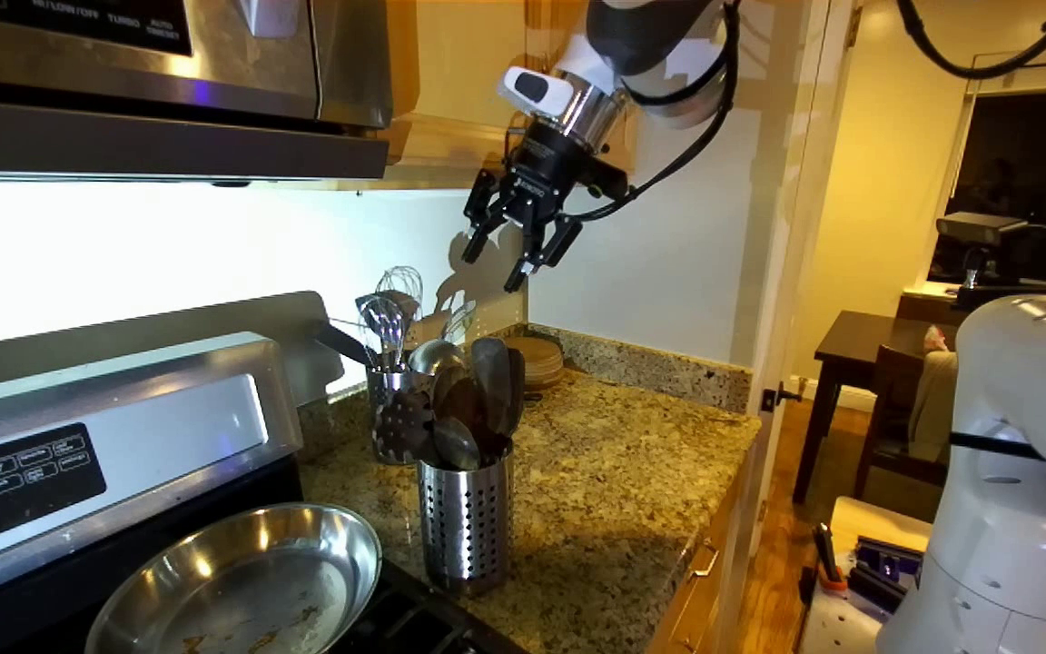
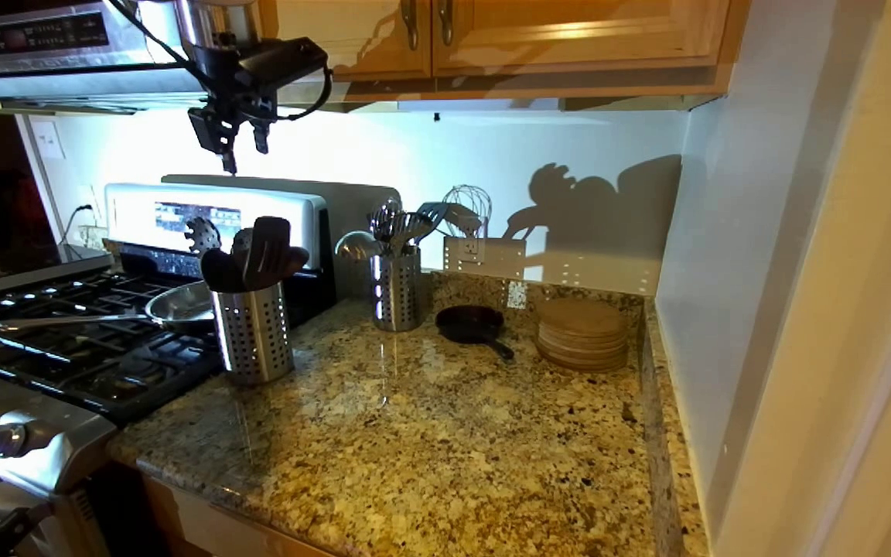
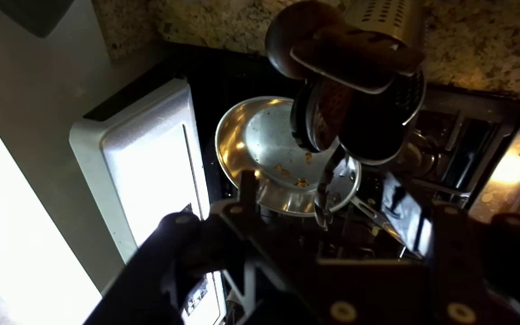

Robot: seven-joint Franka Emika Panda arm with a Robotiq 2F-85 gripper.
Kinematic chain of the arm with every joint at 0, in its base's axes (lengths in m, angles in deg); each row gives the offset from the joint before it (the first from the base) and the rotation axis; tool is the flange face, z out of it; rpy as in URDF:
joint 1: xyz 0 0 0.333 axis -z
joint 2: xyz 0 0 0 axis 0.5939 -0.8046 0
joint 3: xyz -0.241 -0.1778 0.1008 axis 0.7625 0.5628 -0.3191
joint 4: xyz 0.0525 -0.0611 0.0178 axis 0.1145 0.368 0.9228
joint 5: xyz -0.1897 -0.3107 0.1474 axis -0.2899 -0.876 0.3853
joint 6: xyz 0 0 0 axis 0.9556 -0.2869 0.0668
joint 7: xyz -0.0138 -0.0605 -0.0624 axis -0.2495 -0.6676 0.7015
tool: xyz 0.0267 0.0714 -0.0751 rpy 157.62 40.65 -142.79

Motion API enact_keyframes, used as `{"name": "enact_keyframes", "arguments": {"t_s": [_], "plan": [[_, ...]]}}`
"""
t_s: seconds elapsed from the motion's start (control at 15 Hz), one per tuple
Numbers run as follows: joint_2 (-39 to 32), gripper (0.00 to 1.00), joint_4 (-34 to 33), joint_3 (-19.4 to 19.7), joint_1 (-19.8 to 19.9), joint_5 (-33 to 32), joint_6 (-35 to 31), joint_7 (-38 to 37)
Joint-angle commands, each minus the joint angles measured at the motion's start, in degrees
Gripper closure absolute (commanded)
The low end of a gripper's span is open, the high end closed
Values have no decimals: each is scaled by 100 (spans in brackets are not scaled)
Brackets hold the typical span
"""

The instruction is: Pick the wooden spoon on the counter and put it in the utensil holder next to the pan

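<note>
“Holding what?”
“Nothing; my gripper (image 1: 496, 261) hangs spread, upper centre in an exterior view; the holder (image 1: 466, 525) of utensils (image 1: 461, 409) is lower centre, the pan (image 1: 260, 581) lower left; the spoon I cannot make out.”

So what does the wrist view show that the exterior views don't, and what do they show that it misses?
Only the wrist view: the pan with its brownish marks and its handle in one picture, seen from above past the dark utensils.

Only the exterior views: the silver ladle and the stack of brown discs, in both; the small black skillet in an exterior view.

Shared by all: the pan, the granite counter, the utensil holder packed with those utensils, and the open gripper.
</note>
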Motion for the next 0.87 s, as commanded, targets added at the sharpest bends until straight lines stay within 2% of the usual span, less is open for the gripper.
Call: {"name": "enact_keyframes", "arguments": {"t_s": [0.0,0.2,0.4,0.53,0.6,0.8], "plan": [[330,0,-317,260,206,-41,1212,-123],[437,0,-540,375,456,-103,2027,-199],[535,0,-617,478,691,-45,2465,-228],[588,0,-595,531,848,-57,2624,-298],[425,0,-622,460,761,-7,2395,-119],[450,0,-622,510,849,-11,2495,-144]]}}
